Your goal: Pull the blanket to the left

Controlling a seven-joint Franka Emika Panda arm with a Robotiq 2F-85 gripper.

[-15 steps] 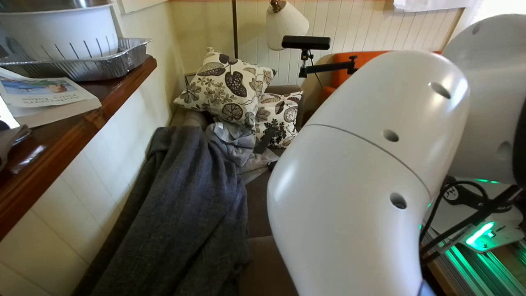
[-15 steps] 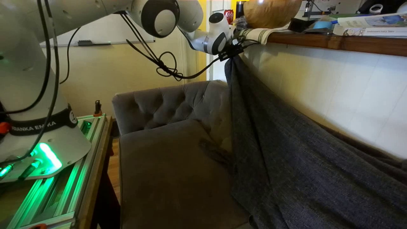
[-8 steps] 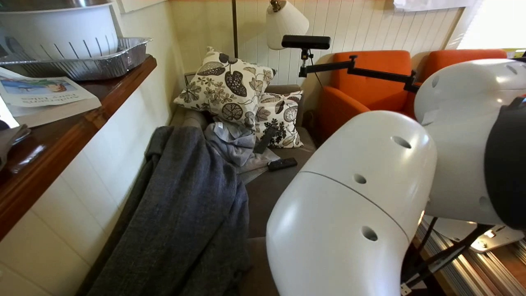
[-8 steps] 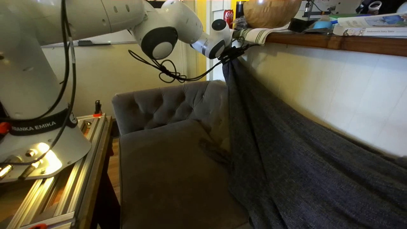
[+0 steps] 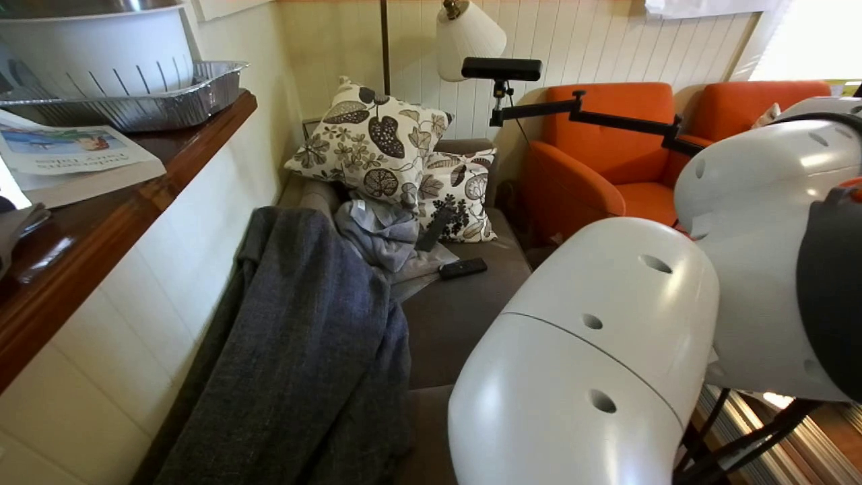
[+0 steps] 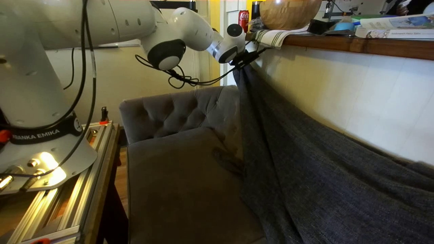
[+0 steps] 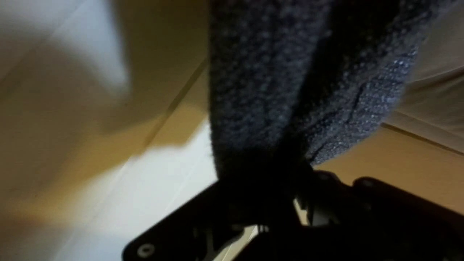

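The blanket (image 5: 303,350) is dark grey and lies in long folds along the sofa beside the wall in an exterior view. In an exterior view the blanket (image 6: 305,162) rises from the sofa to a gathered corner held high below the wooden shelf. My gripper (image 6: 242,61) is shut on that corner, and the cloth hangs taut from it. In the wrist view the blanket (image 7: 261,83) runs down into the dark jaws of my gripper (image 7: 264,177). The fingertips are in deep shadow and covered by the cloth. The gripper is outside the frame in an exterior view.
The wooden shelf (image 6: 339,44) with a bowl (image 6: 288,13) and striped towel (image 6: 274,37) is close beside the gripper. The tufted sofa (image 6: 183,176) is below. Floral cushions (image 5: 384,141), a grey garment (image 5: 380,232) and a remote (image 5: 463,269) lie at the sofa's far end.
My gripper has moved slightly left and down in an exterior view, still holding the corner. The blanket's hanging edge has shifted left with it. The arm's upper links have swung lower.
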